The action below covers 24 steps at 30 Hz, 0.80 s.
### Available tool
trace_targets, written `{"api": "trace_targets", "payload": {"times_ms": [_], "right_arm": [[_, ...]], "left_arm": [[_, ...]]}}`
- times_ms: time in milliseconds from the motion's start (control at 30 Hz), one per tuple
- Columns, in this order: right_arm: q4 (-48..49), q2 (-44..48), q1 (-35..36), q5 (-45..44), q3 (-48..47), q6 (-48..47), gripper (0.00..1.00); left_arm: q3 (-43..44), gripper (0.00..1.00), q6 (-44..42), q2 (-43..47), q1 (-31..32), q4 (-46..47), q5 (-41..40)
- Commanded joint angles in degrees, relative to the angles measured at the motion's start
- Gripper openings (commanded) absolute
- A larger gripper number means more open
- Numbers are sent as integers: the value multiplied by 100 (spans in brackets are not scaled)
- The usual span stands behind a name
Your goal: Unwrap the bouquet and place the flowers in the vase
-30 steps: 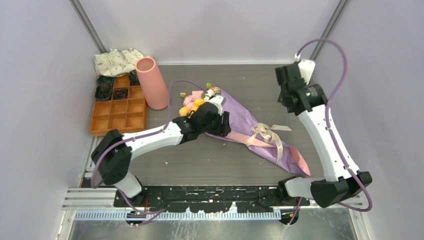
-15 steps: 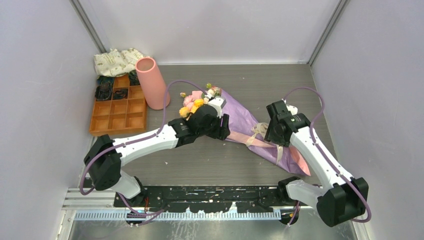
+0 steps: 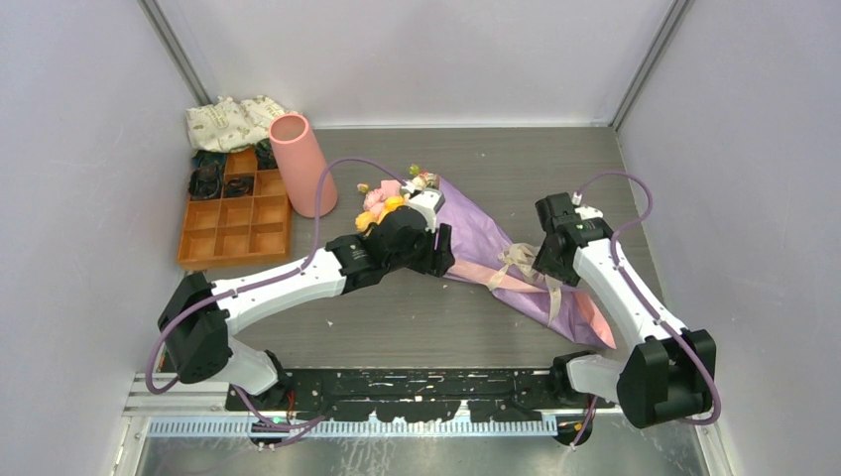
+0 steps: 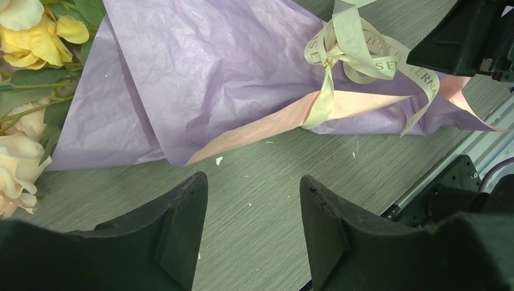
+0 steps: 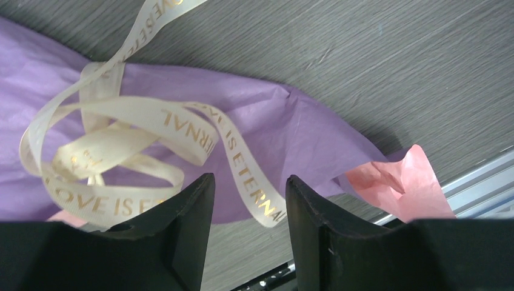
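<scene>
The right arm has swung in from the far right and come down over the bouquet's tied waist. The left arm has hardly moved from the flower end.

At the far left, an orange compartment tray (image 3: 233,226) lies flat with a patterned cloth bundle (image 3: 230,121) behind it. Just right of the tray stands the tall salmon-pink cylinder vase (image 3: 302,164), upright and holding no flowers.

Next comes the left gripper (image 4: 253,200). Its black fingers (image 4: 182,224) are spread apart with only the grey wood-grain table (image 3: 417,317) between them, and they hang just near of the paper's edge.

The cone-shaped bouquet in purple and pink paper (image 3: 476,238) lies on its side mid-table, running from far left to near right. The pink, yellow and cream artificial roses (image 3: 385,201) stick out at its far-left end, near the vase. The wrap is closed, and the cream printed ribbon (image 4: 357,51) is knotted around it.

The right gripper (image 5: 250,200) hovers over that ribbon with its fingers (image 5: 194,224) parted. One loose ribbon tail shows in the gap, but nothing is pinched. The pink paper tip (image 5: 403,185) points toward the near right edge.
</scene>
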<state>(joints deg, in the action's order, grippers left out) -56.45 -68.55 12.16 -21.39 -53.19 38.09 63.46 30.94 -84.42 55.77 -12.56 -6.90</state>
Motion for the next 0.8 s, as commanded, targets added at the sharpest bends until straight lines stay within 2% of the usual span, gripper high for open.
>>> {"api": "trace_targets", "payload": {"times_ms": [0, 200, 300, 367, 400, 533, 633, 767], "right_arm": [[390, -159, -200, 139, 70, -2, 52], [674, -221, -198, 761, 399, 85, 47], [773, -198, -204, 995, 511, 136, 28], [772, -162, -196, 1071, 533, 169, 6], [742, -103, -197, 1097, 518, 187, 1], [468, 331, -144, 1368, 164, 176, 1], [91, 569, 6, 1602, -542, 171, 1], [-237, 713, 736, 1530, -1589, 244, 1]], "left_arm": [[-43, 58, -110, 234, 20, 86, -82], [-64, 58, -142, 273, 25, 83, -163], [-58, 58, -132, 196, 23, 105, -141], [-52, 58, -123, 117, 28, 147, -124], [-65, 58, -109, 86, 29, 183, -115], [-31, 58, -46, -227, 20, 355, 0], [95, 58, 21, -560, 22, 516, 169], [260, 58, 68, -983, 17, 818, 284]]}}
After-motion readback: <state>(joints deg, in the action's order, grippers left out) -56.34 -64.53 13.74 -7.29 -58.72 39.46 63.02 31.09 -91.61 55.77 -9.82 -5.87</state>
